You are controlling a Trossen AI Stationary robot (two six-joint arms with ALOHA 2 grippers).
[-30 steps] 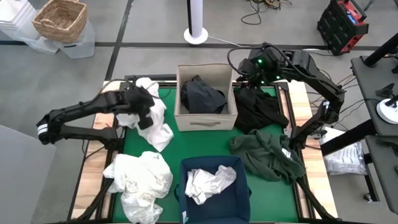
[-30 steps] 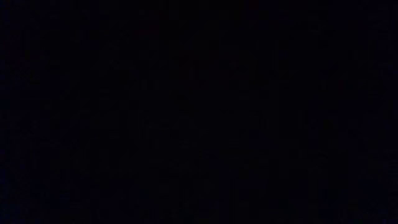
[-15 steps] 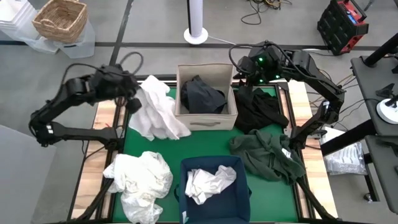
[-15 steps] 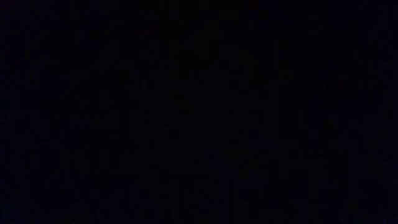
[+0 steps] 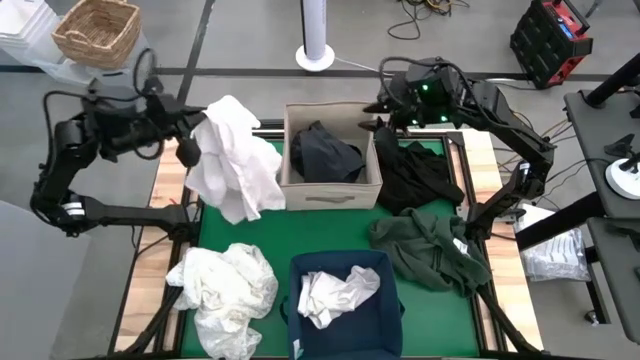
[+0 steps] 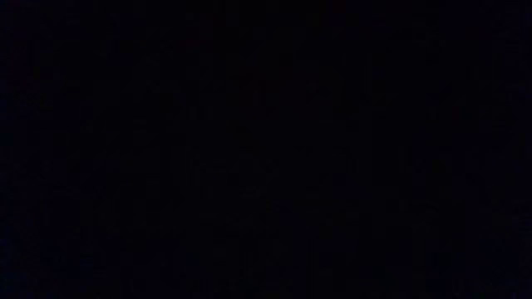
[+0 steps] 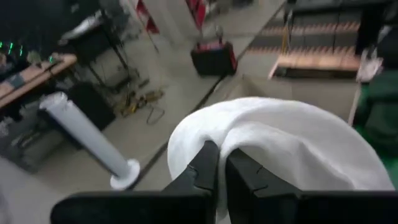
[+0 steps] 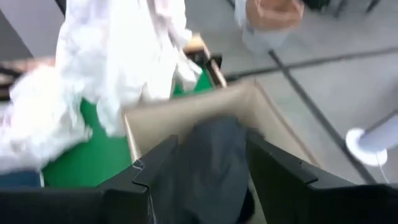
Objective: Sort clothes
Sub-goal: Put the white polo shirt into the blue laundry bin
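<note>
The left gripper (image 5: 190, 135) is clamped on a white garment (image 5: 233, 160), its two dark fingers (image 7: 208, 165) pressed together with a fold of the cloth pinched between them; it holds the garment up in the air over the far-left corner of the table, and the fabric hangs down just beside the left wall of the beige fabric box (image 5: 331, 190). The right gripper (image 5: 378, 112) hovers at the far-right corner of that box with its fingers (image 8: 158, 163) spread apart and nothing between them. Inside the box lies a black garment (image 5: 326, 150). To the right of the box a second black garment (image 5: 420, 175) is spread on the green table mat (image 5: 325, 230), and nearer the front on the right lies a dark olive green garment (image 5: 430, 250). At the front centre stands the navy blue fabric bin (image 5: 340, 265) with a crumpled white garment (image 5: 338, 292) inside it. Another crumpled white garment (image 5: 225, 290) lies on the front-left part of the table, partly over the edge. The low view is entirely dark and shows nothing.
</note>
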